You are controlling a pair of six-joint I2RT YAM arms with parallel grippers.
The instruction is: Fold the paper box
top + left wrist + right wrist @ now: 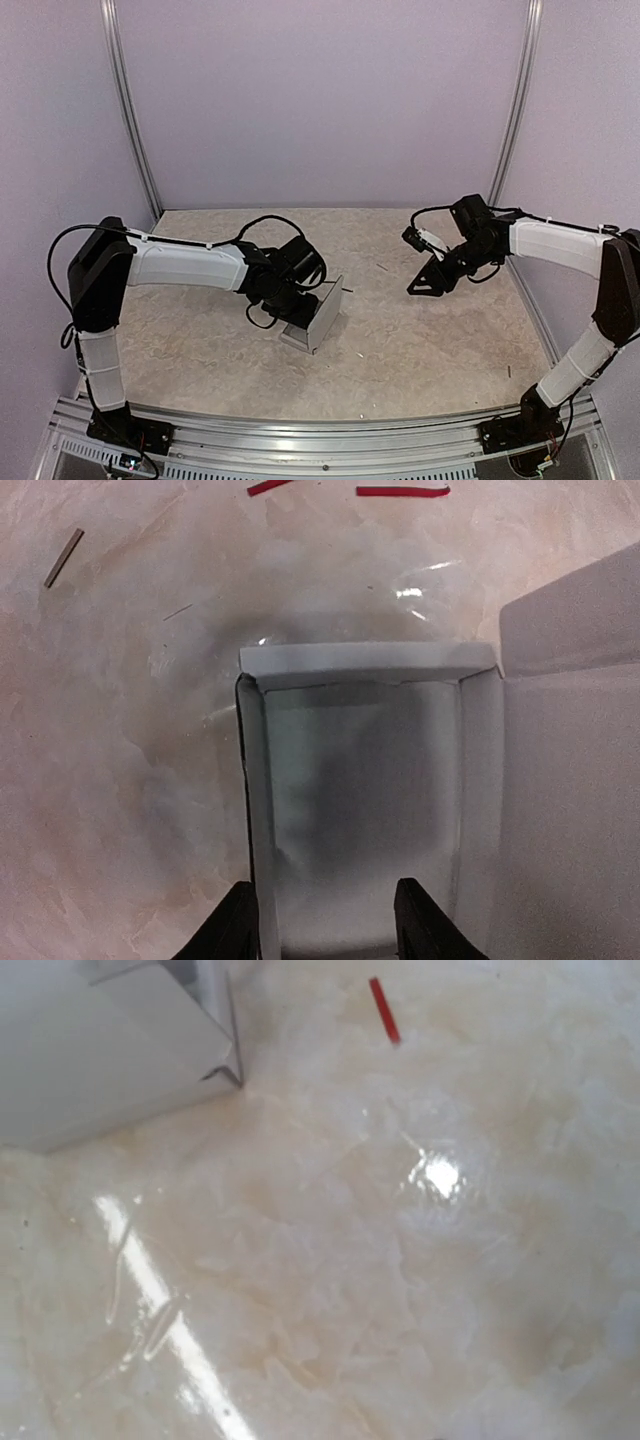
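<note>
Marbled beige surface [420, 350], pale lilac walls [320, 100], paper box [315, 322] part-formed, open-topped, left of centre, left arm reaching right to it, left claw [325, 920] half-wide astride one box wall, right claw [425, 283] raised far right, half-wide too.

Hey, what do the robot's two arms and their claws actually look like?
The left arm and right arm have smooth white shells over black joints. Loose black cables loop along them. The left claw and right claw are black; the left's two fingers look flat and tapered. No markings show.
</note>
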